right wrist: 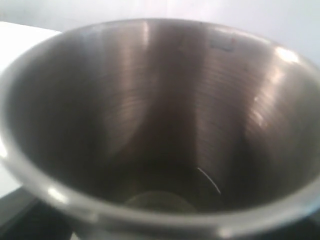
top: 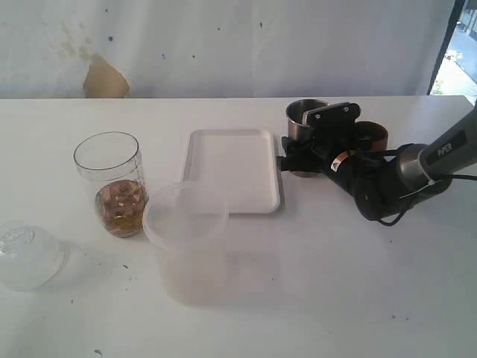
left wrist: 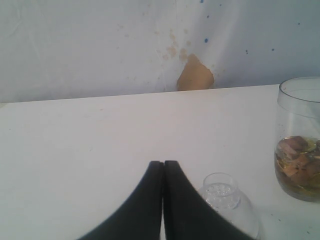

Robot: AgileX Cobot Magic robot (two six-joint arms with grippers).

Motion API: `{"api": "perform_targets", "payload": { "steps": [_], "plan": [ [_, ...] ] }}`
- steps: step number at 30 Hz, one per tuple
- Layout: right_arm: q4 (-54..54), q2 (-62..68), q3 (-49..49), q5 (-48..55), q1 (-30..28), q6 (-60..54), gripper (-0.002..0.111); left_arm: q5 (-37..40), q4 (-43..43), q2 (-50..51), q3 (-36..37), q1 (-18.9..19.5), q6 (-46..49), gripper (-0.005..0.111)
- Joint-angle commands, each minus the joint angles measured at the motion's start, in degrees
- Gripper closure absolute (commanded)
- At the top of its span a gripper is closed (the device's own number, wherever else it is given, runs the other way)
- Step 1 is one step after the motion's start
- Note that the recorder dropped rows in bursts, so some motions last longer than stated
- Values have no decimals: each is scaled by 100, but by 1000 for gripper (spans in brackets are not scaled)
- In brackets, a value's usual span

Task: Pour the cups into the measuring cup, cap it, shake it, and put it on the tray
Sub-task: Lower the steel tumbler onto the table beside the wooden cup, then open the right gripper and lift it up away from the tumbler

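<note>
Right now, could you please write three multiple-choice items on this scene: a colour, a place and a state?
1. The tray is: A blue; B white; C black.
2. The dome cap lies: A on the tray; B on the table, left of the measuring cup; C atop the measuring cup.
3. The left end effector is: A wide open; B gripping the cap; C shut, empty.
Answers: 1 B, it looks plain white; 2 B, it rests on the bare table; 3 C, its fingers meet with nothing between.
</note>
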Motion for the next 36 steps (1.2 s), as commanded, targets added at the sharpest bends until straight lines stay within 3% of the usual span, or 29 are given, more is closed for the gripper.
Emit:
{"api": "perform_targets", "payload": {
  "steps": [1,9,36],
  "plan": [
    [-250,-12,-21,223,-19,-57,35,-64,-17,-26,29,-22,-5,106],
    [-225,-185,-21,511,-19,-57,6,-64,-17,-26,29,-22,-5,106],
    [-160,-1172,7,1695,-19,-57,5,-64,-17,-26,29,-22,-5,106]
  ]
}}
